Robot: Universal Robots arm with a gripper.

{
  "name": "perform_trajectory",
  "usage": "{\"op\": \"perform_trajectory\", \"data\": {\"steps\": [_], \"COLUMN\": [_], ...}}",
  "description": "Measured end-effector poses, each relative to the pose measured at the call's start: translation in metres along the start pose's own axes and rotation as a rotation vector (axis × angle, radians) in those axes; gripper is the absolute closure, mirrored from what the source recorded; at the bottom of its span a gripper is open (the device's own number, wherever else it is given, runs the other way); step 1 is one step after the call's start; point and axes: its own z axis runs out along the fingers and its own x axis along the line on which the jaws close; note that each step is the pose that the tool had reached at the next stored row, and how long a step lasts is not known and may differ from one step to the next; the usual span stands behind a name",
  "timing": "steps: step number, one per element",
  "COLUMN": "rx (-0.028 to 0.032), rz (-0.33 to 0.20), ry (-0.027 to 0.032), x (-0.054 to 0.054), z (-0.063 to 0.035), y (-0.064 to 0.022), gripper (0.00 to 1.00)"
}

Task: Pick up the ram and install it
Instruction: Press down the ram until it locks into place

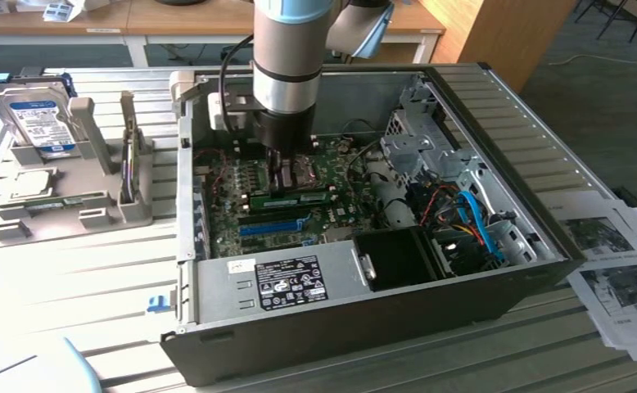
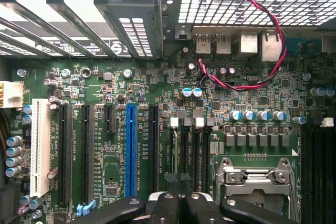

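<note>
The ram point(image 1: 296, 199), a narrow green stick with dark chips, lies along a memory slot on the motherboard inside the open computer case point(image 1: 537, 246). My gripper point(image 1: 286, 170) hangs straight down into the case, just behind the ram in the exterior view. In the wrist view the gripper point(image 2: 181, 182) is shut, its black fingers point(image 2: 170, 200) pressed together over the black memory slots point(image 2: 189, 150) with white latches. Nothing shows between the fingers. Whether the tips touch the ram I cannot tell.
A bright blue slot point(image 2: 130, 148) and a metal processor socket point(image 2: 257, 182) flank the memory slots. A red and black cable point(image 2: 262, 51) loops near the rear ports. The power supply point(image 1: 286, 282) fills the case front. A grey rack point(image 1: 67, 213) with a hard drive point(image 1: 34, 115) stands at the exterior view's left, and papers point(image 1: 619, 262) lie at its right.
</note>
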Motion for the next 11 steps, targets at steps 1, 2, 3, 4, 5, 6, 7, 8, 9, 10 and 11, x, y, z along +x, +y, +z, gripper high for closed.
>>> {"op": "perform_trajectory", "data": {"steps": [1,2,3,4,5,6,7,8,9,10,11], "rx": [0.0001,0.0001,0.0001,0.0002,0.0001,0.0001,0.0002,0.0001,0.0001,0.0000,0.0000], "rz": [0.000,0.000,0.000,0.000,0.000,0.000,0.000,0.000,0.000,0.000,0.000], "ry": [-0.0002,-0.0002,-0.0002,-0.0002,-0.0002,-0.0003,-0.0002,-0.0002,0.0000,0.0000,-0.0001], "x": [0.0000,0.0000,0.0000,0.0000,0.0000,0.0000,0.0000,0.0000,0.0000,0.0000,0.0000], "z": [0.0001,0.0001,0.0001,0.0001,0.0004,0.0006,0.0008,0.0010,0.0012,0.0014,0.0016], "y": [0.0000,0.0000,0.0000,0.0000,0.0000,0.0000,0.0000,0.0000,0.0000,0.0000,-0.0001], "gripper": [0.91,0.91,0.91,0.91,0.91,0.91,0.91,0.91,0.91,0.91,0.91]}}
